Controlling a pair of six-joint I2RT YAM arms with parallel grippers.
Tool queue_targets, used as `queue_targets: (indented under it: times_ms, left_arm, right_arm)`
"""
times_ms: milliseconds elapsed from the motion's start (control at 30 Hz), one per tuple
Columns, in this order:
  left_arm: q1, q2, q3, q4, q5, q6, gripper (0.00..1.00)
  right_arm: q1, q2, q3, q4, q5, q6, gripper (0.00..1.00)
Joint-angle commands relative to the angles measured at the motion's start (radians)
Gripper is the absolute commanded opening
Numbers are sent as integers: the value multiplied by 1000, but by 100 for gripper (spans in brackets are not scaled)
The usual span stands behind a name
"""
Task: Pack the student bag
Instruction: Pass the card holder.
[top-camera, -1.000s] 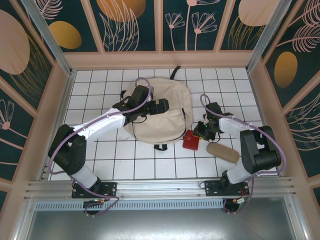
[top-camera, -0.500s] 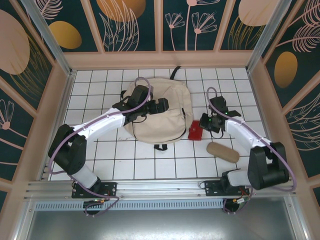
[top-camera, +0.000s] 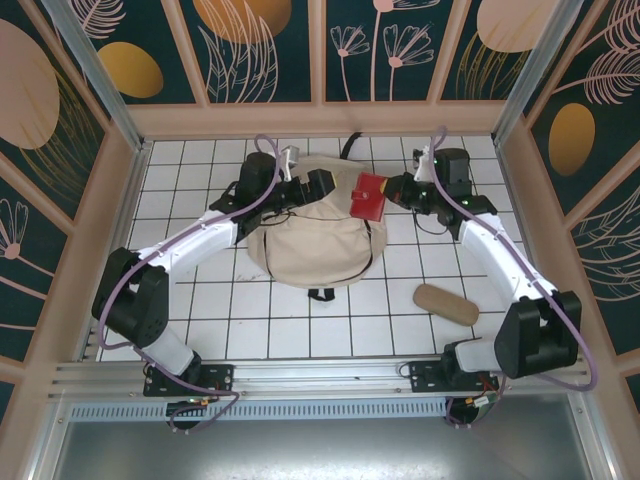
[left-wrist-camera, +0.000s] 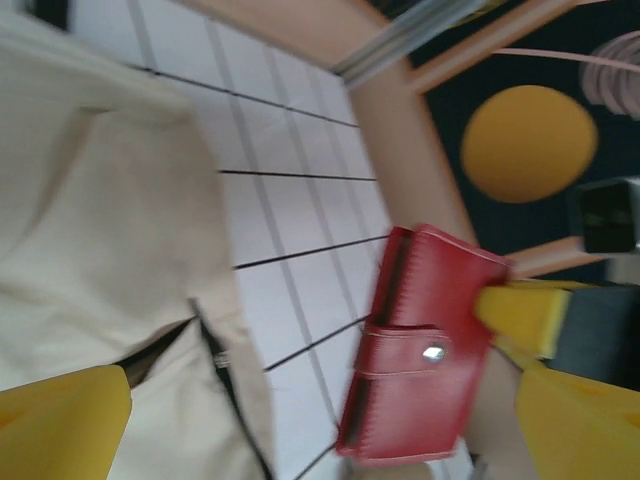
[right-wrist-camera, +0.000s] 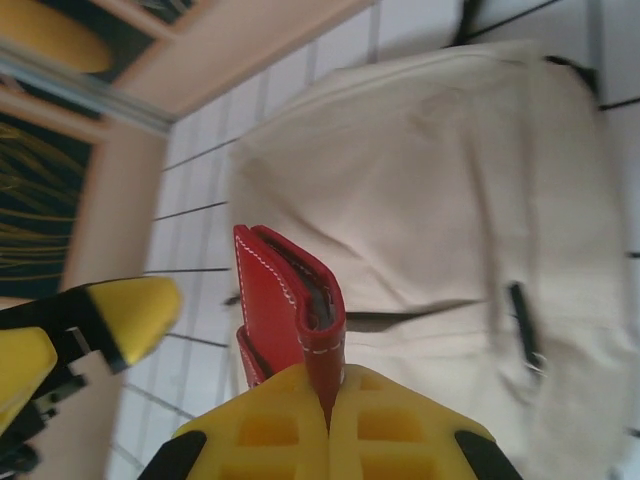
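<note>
1 wallet (right-wrist-camera: 285, 300) in right pincer (right-wrist-camera: 329, 405), above student bag (right-wrist-camera: 430, 200).

You have a cream backpack (top-camera: 315, 240) with dark zipper lines and black straps. The wallet (top-camera: 370, 194) is bright red, with pale stitching along its edges and a small silver snap. The oblong pouch (top-camera: 446, 304) is plain tan. The tabletop (top-camera: 400, 325) is white, crossed by a dark grid of tile lines. The walls (top-camera: 255, 50) are dark teal, patterned with peach and gold discs and thin pale plant outlines, between peach-coloured frames. The right arm's fingers (right-wrist-camera: 265, 435) and the left arm's fingers (left-wrist-camera: 60, 425) are yellow. The left arm (top-camera: 200, 245) and right arm (top-camera: 495, 250) are white with black joints.
</note>
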Motion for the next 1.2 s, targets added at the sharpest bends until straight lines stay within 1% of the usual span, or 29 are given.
queue_targets:
  times_ms: [0,167,300,367,433,467,500,567,600,700,767,800,867,933,1000,1033,1100,1167]
  left_arm:
    - [2,-4,-34,215,138,-101,98]
    - [-11,49,-34,317,212,-175,98]
    - [-12,65,-35,369,246,-214,90]
    - [-12,77,-27,347,248,-214,83]
    - [-12,85,-23,350,254,-218,76]
    - [-12,85,-22,354,257,-226,74]
    - [-13,84,-19,357,258,-230,70]
    - [-12,85,-19,377,265,-242,53]
    - [-12,84,-21,389,267,-248,48]
    - [-12,85,-20,420,285,-275,32]
    - [-12,79,-17,428,300,-283,20]
    - [-12,73,-17,425,298,-280,15]
    - [-11,64,-17,416,298,-276,8]
    - [-12,60,-18,415,295,-283,7]
    - [-12,57,-17,426,298,-295,7]
    - [-12,59,-18,438,303,-307,7]
    - [-11,65,-20,471,312,-335,6]
    - [-12,74,-20,495,320,-358,6]
  right_arm:
    - [-7,41,25,207,-229,120,0]
    - [-8,97,13,339,-341,227,0]
    - [-16,120,0,391,-372,276,0]
    - [-21,123,-10,426,-389,303,0]
    - [-24,125,-17,446,-399,317,0]
    - [-23,128,-17,453,-407,320,0]
    - [-23,129,-20,460,-415,325,0]
    - [-23,132,-27,471,-427,332,0]
    - [-24,133,-29,472,-430,332,1]
    - [-30,130,-49,495,-442,344,10]
    - [-36,123,-81,550,-451,372,21]
    - [-37,121,-89,560,-453,374,25]
    - [-38,120,-98,563,-453,370,39]
    - [-38,126,-103,564,-456,375,52]
    - [-34,133,-116,601,-476,397,54]
    - [-33,137,-127,641,-493,424,54]
    - [-24,144,-156,780,-535,506,55]
    - [-9,150,-157,827,-547,536,54]
